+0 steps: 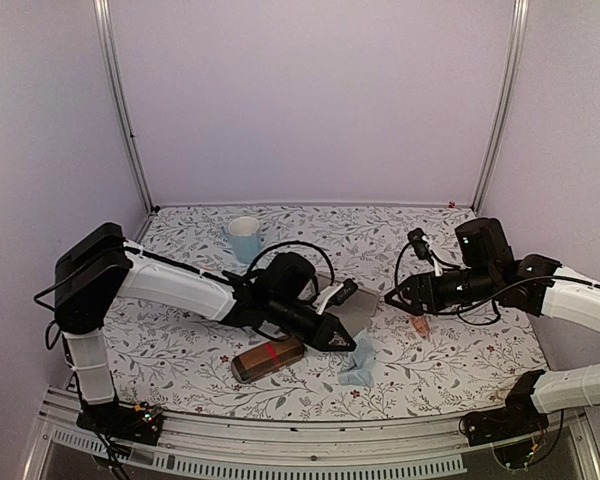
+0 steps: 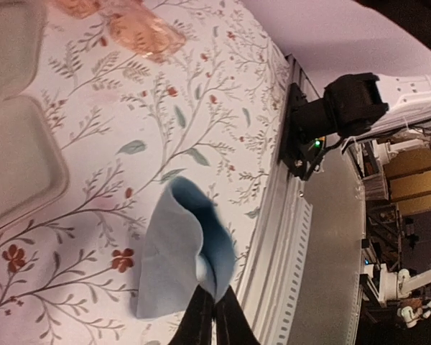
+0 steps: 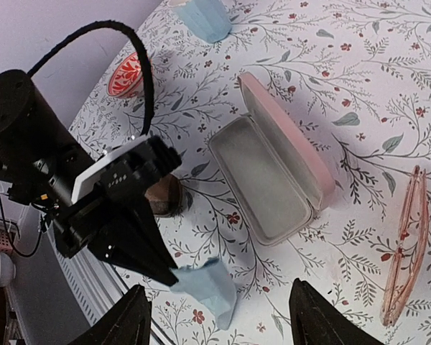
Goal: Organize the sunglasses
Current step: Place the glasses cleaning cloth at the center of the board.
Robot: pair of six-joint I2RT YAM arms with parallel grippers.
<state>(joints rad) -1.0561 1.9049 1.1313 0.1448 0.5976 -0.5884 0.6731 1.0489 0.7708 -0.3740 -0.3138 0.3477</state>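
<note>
On the flower-patterned table (image 1: 460, 365), two oblong cases are the largest loose things. A pink case (image 3: 269, 180) is laid open and seen to be empty, while a brown red-banded case (image 1: 268, 358) lies shut nearer the front edge. Between them the left gripper (image 2: 215, 310) is held low, its jaws pinched tight on a corner of a blue cloth (image 2: 176, 251). The cloth is drawn up into a fold just in front of the open case. The right gripper (image 1: 393, 297) is held above the table to the right of the pink case, its jaws spread wide with nothing between them.

The pale pinkish-tan sunglasses (image 3: 406, 244) are found folded flat on the table, near the open case on its right side but not touching it. A thin black pair cannot be made out in any view.

Little of the task can be counted as done. The pink pair is not yet cased and the lid is not closed. The cloth is judged to be meant either for wiping or for lining the case.
</note>
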